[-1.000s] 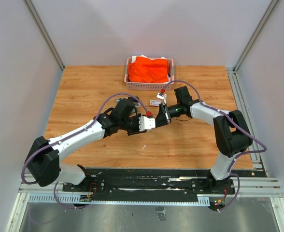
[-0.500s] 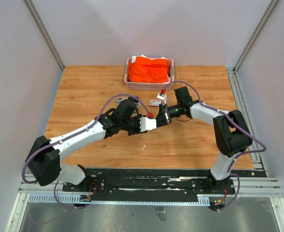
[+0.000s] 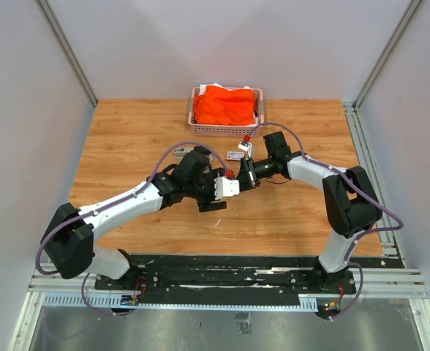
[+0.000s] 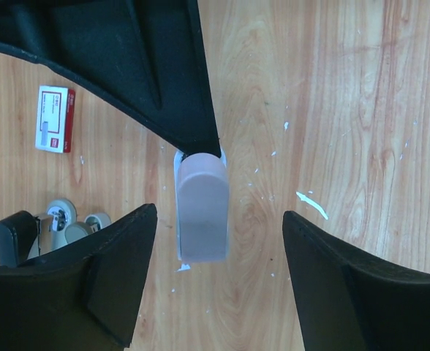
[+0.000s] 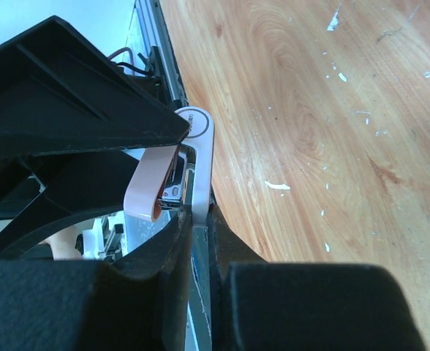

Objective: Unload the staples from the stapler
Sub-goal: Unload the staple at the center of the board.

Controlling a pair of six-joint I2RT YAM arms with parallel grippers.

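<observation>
- Two pincers meet just past the middle of the table (image 3: 127,139), tips facing each other.
- The right pincer (image 5: 198,225) is clamped on the white base of the stapler (image 4: 202,208).
- The left pincer (image 4: 219,213) stands spread wide. The stapler's rounded pink end sits between its fingers (image 4: 120,270), with a gap on each side.
- The stapler's pink top is lifted away from the white base. A bit of metal shows in the opening, but I cannot tell whether any strip lies inside.
- Scraps or chips show as thin pale slivers on the wood beside the stapler, one of them curved.
- A small white box (image 3: 235,155) with a red label lies just beyond the pincers, toward the far edge.
- A pink basket (image 3: 222,130) stands at the middle of the far edge and holds an orange cloth (image 3: 226,104).
- Both pincers are well apart from the left and right edges. The box and a grey-white device are the nearest things on the far side.
</observation>
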